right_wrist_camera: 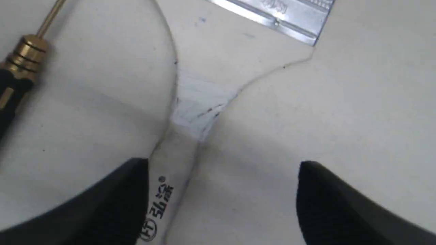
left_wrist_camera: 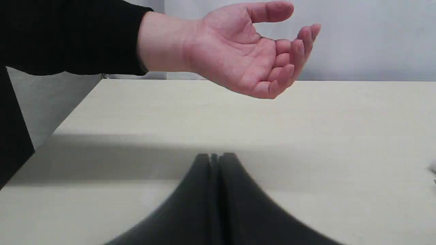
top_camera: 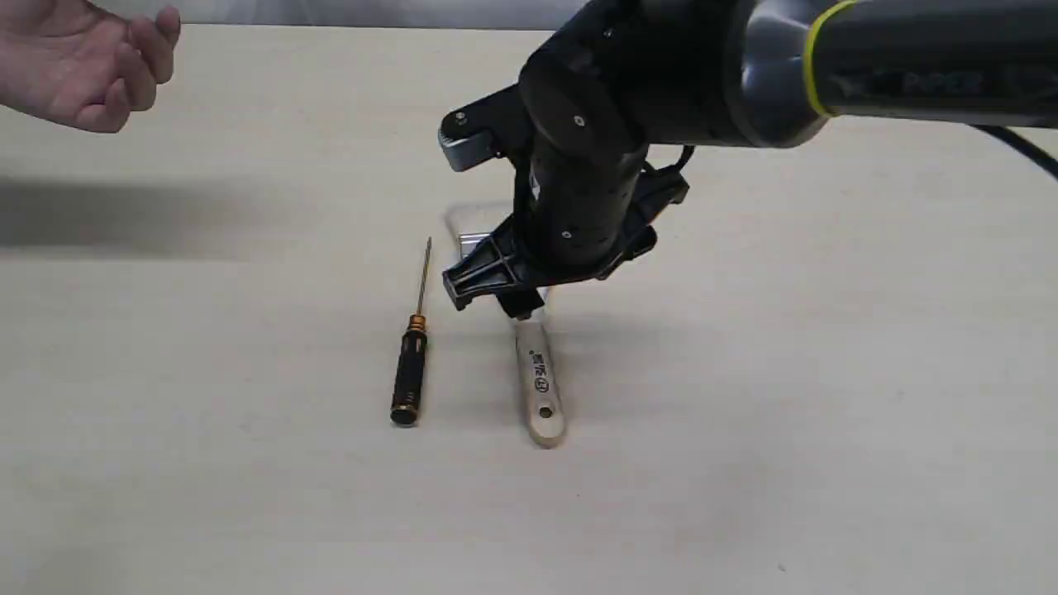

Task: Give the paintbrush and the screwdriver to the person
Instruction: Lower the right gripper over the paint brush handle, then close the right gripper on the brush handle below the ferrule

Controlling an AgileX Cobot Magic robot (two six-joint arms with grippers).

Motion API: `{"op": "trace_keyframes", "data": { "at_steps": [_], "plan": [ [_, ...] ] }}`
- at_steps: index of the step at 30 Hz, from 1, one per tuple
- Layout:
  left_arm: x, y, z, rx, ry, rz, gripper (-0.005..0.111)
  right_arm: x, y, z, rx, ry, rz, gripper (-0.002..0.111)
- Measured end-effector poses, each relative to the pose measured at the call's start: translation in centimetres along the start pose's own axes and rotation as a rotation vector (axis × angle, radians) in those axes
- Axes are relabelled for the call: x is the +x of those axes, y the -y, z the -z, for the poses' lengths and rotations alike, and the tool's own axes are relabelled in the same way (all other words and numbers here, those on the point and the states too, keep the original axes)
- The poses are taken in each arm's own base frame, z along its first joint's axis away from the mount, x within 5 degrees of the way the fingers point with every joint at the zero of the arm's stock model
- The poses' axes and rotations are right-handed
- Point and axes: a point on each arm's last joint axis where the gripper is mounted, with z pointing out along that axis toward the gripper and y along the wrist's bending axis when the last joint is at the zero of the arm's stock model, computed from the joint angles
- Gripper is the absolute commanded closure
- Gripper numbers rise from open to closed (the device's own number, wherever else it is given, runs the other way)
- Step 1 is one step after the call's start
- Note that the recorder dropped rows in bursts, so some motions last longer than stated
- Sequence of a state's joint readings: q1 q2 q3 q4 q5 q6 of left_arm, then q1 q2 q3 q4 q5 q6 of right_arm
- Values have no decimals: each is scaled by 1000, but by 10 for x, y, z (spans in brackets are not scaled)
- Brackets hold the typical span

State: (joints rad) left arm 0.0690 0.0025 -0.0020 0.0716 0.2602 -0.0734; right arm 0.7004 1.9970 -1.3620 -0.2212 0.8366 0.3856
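The paintbrush (top_camera: pixel 541 388) lies on the table with its wooden handle toward the front edge; its silver ferrule (right_wrist_camera: pixel 282 13) shows in the right wrist view. My right gripper (top_camera: pixel 506 299) hangs low over the handle's neck, open (right_wrist_camera: pixel 221 180), with the handle (right_wrist_camera: pixel 170 190) close beside one finger (right_wrist_camera: pixel 126 197) and nothing gripped. The screwdriver (top_camera: pixel 409 368) lies parallel just left of the brush, and its gold collar (right_wrist_camera: pixel 25 54) is seen from the wrist. The person's open hand (top_camera: pixel 78 62) is held palm up at the far left. My left gripper (left_wrist_camera: pixel 214 161) is shut and empty, in front of that hand (left_wrist_camera: pixel 245 51).
The pale table (top_camera: pixel 785 413) carries nothing else. The right arm (top_camera: pixel 826 66) reaches in from the upper right. A black sleeve (left_wrist_camera: pixel 68 34) and the table's left edge (left_wrist_camera: pixel 68 115) show in the left wrist view.
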Motion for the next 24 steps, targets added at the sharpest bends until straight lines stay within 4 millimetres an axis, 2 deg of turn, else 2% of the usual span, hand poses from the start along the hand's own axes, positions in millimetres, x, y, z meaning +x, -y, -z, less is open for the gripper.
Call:
{"op": "trace_keyframes", "data": {
  "at_steps": [5,12,20,24],
  "plan": [
    [0,0,0,0,0,0,107,-2,-4,-17,-7,1,-2,43],
    [0,0,0,0,0,0,107,-8,-9,-27,-39,57,-23,43],
    [0,0,0,0,0,0,107,-5,-13,-45,-48,27,-72,43],
    [0,0,0,0,0,0,107,-6,-14,-50,-56,32,-107,49]
  ]
}}
